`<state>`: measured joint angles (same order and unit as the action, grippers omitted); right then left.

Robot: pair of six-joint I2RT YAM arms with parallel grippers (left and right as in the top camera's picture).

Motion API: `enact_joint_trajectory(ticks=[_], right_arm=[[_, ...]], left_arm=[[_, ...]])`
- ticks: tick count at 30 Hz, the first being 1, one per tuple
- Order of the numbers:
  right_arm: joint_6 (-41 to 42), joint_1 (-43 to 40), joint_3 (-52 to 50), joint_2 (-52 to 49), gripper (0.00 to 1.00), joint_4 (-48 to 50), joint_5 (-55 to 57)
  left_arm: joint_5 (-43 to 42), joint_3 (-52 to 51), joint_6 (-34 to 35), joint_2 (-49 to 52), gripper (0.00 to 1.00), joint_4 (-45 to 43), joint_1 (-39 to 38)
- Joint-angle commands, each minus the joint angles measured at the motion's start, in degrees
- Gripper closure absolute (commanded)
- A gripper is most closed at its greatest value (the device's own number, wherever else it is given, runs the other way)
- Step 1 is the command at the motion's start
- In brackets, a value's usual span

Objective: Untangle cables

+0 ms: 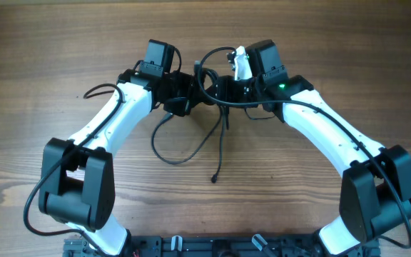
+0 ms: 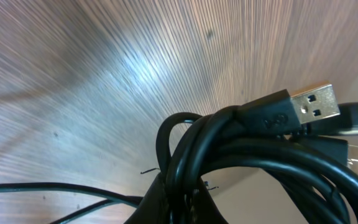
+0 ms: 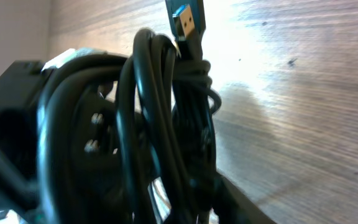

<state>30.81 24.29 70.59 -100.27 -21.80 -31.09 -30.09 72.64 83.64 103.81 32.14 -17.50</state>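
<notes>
The cables (image 1: 207, 93) are a bundle of thin black cords held up between both grippers over the middle of the wooden table. Loose loops and one free end (image 1: 213, 179) hang down toward me. My left gripper (image 1: 180, 100) is shut on the bunched cables (image 2: 204, 155); a silvery USB plug (image 2: 312, 107) sticks out to the right. My right gripper (image 1: 227, 89) is closing on the same cables (image 3: 179, 124); a blue-tongued USB plug (image 3: 186, 18) points up. The fingertips are mostly hidden by the cords.
The wooden table (image 1: 48, 57) lies all around. The two white arms (image 1: 105, 121) (image 1: 327, 132) meet at the centre, close together. The arm bases stand at the front edge (image 1: 205, 246).
</notes>
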Motion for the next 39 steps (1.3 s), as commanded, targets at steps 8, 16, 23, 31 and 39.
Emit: enact_joint_trajectory(ticks=[8, 16, 23, 31, 39], right_arm=[[3.7, -1.7, 0.2, -1.8, 0.96, -3.5, 10.4], [0.9, -4.3, -2.5, -1.9, 0.96, -6.2, 10.5], [0.9, -5.2, -6.4, -1.9, 0.96, -5.4, 10.6], [0.8, -9.9, -6.5, -1.9, 0.96, -6.4, 10.1], [0.6, -10.8, -6.5, -2.8, 0.96, -7.8, 10.1]], left_arm=[[-16.2, 0.3, -11.9, -1.9, 0.96, -5.2, 2.2], [-32.3, 0.3, -20.7, -2.3, 0.96, -18.2, 8.7], [-46.9, 0.3, -16.7, -2.3, 0.96, -35.4, 14.5], [-53.7, 0.3, -14.5, -2.4, 0.96, -49.0, 28.4], [-47.6, 0.3, 1.4, -4.1, 0.96, -65.1, 35.3]])
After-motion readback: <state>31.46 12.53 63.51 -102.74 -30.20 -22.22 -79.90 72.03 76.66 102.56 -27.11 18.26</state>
